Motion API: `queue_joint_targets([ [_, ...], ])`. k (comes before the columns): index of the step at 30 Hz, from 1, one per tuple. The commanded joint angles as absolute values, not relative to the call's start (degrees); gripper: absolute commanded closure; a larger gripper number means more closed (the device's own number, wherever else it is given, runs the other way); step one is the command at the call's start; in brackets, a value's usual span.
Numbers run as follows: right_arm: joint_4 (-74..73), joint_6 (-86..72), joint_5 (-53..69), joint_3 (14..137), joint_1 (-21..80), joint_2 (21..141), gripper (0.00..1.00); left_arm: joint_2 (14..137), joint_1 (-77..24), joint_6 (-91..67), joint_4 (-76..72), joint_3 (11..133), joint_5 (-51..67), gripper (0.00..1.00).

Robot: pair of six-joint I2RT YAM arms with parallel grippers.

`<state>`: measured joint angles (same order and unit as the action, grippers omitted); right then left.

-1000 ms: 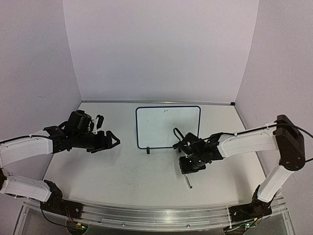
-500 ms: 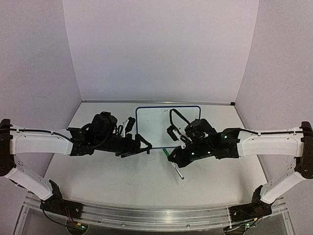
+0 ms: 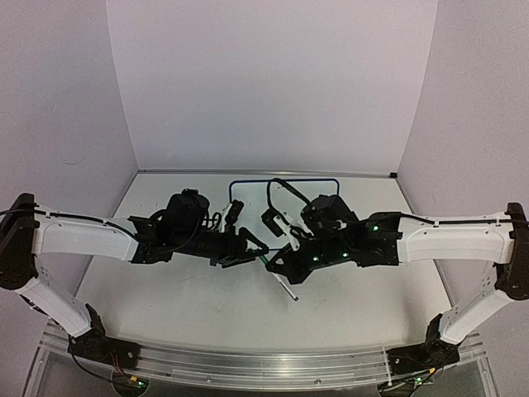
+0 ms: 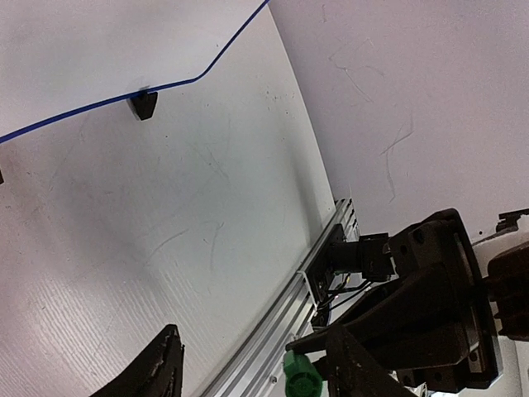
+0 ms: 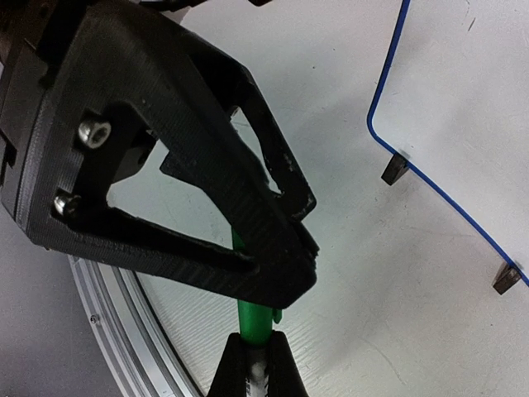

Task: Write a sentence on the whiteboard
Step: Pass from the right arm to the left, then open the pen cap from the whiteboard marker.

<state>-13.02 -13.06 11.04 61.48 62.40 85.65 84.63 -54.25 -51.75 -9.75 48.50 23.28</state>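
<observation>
The whiteboard (image 3: 248, 184) lies at the back middle, mostly hidden by both arms. Its blue frame and clip feet show in the left wrist view (image 4: 145, 103) and in the right wrist view (image 5: 463, 124). No green sentence shows on the visible parts of the board. My right gripper (image 3: 283, 269) (image 5: 252, 364) is shut on the white marker pen (image 3: 289, 288), held above the table in front of the board. The pen's green cap (image 5: 253, 318) (image 4: 302, 379) points toward my left gripper (image 3: 252, 246) (image 4: 256, 368). That gripper is open, with its fingers (image 5: 248, 207) on either side of the cap.
The aluminium rail (image 3: 273, 364) runs along the near table edge and also shows in the left wrist view (image 4: 273, 322). White walls enclose the table on three sides. The right arm's base (image 4: 364, 256) stands at the rail.
The right gripper has lifted the pen from the table and carried it left to the middle. The left arm has swung right from the left side, bringing its open jaws to the green cap.
</observation>
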Motion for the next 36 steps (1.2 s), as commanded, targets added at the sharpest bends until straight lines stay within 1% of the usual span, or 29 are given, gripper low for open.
queue_joint_targets([
  [1, -11.95, -11.15, 10.05, 64.33, 62.75, 86.95, 1.00, 85.40, -54.83, -52.38, -12.31, 51.65, 25.11, 0.47],
  [9, -11.97, -11.16, 7.59, 64.51, 62.69, 87.40, 1.00, 85.68, -55.02, -53.12, -12.19, 51.35, 25.28, 0.75],
  [13, -11.95, -11.49, 6.29, 64.32, 62.75, 87.37, 1.00, 85.39, -55.02, -53.61, -12.06, 51.13, 24.38, 0.95],
  [15, -11.81, -12.45, 4.60, 63.95, 62.73, 86.87, 0.99, 85.00, -55.02, -54.31, -12.12, 50.63, 23.06, 1.00],
  [16, -11.60, -13.31, 3.52, 63.66, 62.73, 86.31, 0.92, 84.64, -55.02, -54.74, -12.19, 50.18, 22.39, 1.00],
  [19, -10.00, -16.49, 0.33, 62.25, 62.64, 83.68, 0.59, 82.53, -55.01, -56.84, -15.54, 47.42, 18.98, 1.00],
  [22, -7.10, -21.38, -2.49, 59.61, 61.96, 80.90, 0.33, 80.11, -55.02, -58.46, -22.03, 44.16, 15.09, 1.00],
  [23, -5.56, -23.28, -2.17, 58.66, 61.41, 80.00, 0.26, 79.23, -55.02, -58.58, -23.96, 43.49, 13.83, 1.00],
  [24, -3.80, -24.87, -1.26, 57.50, 60.83, 79.26, 0.21, 78.54, -55.01, -58.62, -26.26, 42.81, 12.81, 1.00],
  [27, 4.26, -30.36, 4.45, 52.45, 58.24, 77.35, 0.15, 76.33, -55.02, -58.79, -33.68, 39.74, 9.83, 1.00],
  [30, 16.42, -36.86, 11.92, 47.42, 55.13, 76.11, 0.10, 74.62, -55.02, -58.21, -42.48, 36.13, 7.58, 1.00],
  [33, 28.71, -42.41, 18.73, 43.63, 53.73, 76.51, 0.07, 73.21, -55.02, -58.12, -49.45, 32.09, 5.90, 1.00],
  [36, 38.06, -46.36, 23.06, 42.19, 53.67, 78.06, 0.07, 72.48, -54.98, -58.13, -55.51, 29.49, 4.61, 1.00],
])
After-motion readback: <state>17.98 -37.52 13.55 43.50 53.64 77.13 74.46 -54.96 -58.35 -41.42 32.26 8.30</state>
